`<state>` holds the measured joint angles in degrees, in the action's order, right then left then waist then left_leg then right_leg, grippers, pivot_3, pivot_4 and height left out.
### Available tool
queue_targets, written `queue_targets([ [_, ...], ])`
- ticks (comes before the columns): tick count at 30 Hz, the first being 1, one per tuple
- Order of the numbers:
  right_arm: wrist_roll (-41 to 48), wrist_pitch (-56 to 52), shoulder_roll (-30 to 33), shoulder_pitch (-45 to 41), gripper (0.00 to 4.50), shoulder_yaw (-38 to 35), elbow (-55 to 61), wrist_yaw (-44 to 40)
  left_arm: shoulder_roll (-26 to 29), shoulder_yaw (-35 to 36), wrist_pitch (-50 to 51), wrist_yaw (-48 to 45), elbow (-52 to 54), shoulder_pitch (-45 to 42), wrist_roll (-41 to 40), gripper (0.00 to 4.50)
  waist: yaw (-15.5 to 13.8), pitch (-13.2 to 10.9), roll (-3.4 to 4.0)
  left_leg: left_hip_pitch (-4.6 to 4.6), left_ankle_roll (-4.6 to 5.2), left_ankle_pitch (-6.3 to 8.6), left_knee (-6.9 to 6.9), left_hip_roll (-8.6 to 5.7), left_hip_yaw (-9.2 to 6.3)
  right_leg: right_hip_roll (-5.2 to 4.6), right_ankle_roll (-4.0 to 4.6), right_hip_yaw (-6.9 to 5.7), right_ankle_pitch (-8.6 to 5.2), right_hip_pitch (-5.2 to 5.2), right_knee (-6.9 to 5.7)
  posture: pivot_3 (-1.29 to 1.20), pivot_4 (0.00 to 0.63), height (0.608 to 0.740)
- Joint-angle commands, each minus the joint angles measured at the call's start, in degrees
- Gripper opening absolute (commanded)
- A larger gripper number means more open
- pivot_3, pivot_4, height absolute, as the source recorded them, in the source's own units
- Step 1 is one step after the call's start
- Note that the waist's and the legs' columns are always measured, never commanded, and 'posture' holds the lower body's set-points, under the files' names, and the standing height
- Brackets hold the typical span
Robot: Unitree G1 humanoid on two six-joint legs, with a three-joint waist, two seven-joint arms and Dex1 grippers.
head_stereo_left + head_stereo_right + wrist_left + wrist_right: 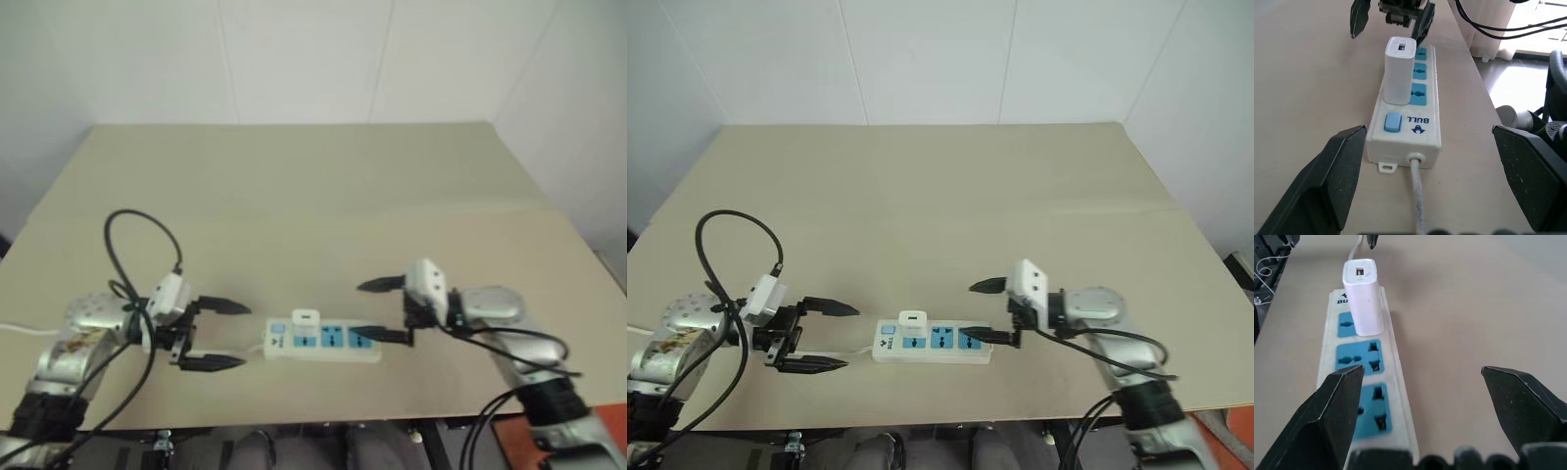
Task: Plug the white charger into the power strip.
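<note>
White charger (pixel 1399 71) small white block, upright, seated in blue socket nearest switch of power strip (pixel 323 342), near counter (pixel 313 186) front edge; left tool (pixel 217 334), right tool (pixel 380 309) both spread apart, empty

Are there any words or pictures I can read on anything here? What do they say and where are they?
"BULL": printed in blue on the power strip, beside its blue switch, seen in the left wrist view.
A small blue logo sits next to that word; its shape is too small to make out.
The white charger has no writing that can be seen.
The grippers carry no readable text.
</note>
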<state>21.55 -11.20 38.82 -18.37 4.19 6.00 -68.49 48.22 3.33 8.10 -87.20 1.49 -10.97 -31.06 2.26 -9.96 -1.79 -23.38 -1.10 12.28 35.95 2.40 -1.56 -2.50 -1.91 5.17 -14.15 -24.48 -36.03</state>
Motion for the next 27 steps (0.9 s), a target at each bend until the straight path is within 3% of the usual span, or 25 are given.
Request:
queue_targets([
  [1,5.26,-2.77,5.5,3.16,4.5,-7.58,6.84,-1.7,3.2,5.53,0.53,1.01,2.81,1.48,-1.44,4.47,0.15,-0.19,-0.04,0.01,0.0,0.01,0.01,0.0,0.0,0.0,-0.02,0.0,-0.01,0.0,0.0,0.0,0.15,0.74],
  [10,7.89,-3.51,18.37,14.12,4.5,-20.62,9.94,-6.24,9.46,14.76,3.35,1.83,6.74,8.29,-2.61,4.47,0.2,-0.61,-0.09,0.1,-0.01,0.0,0.13,0.01,0.06,-0.01,-0.36,0.02,-0.21,0.1,-0.03,0.0,0.15,0.74],
  [27,7.27,-4.14,19.42,17.83,4.5,-21.63,13.5,-4.31,7.94,11.45,5.94,3.48,8.21,5.07,-3.12,4.47,0.16,-0.61,-0.1,0.11,-0.01,0.0,0.56,0.01,0.07,0.01,-0.46,0.04,-0.09,0.23,-0.23,0.0,0.15,0.74],
])
